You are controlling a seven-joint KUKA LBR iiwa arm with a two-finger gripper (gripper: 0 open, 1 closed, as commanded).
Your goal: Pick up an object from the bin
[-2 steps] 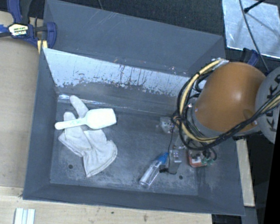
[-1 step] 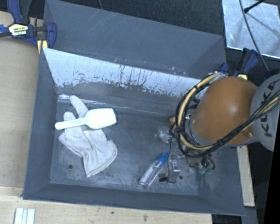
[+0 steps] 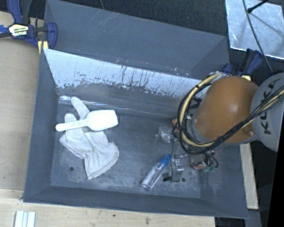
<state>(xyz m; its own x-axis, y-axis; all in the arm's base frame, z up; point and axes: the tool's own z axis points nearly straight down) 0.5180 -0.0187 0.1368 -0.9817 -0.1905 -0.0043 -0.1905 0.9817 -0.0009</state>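
The end effector (image 3: 176,170), its opening impossible to tell, is hanging just beside the clear tube (image 3: 152,177), possibly risking nudging it aside.

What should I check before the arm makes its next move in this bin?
1. The gripper is low over the floor of the bin, right side: ok.
2. The clear tube with blue cap lies beside the gripper: ok.
3. Tube is grasped: cannot tell.
4. The white scoop, resting on the white glove, lies far left, out of the way: ok.
5. Room to the bin's right wall: cannot tell.
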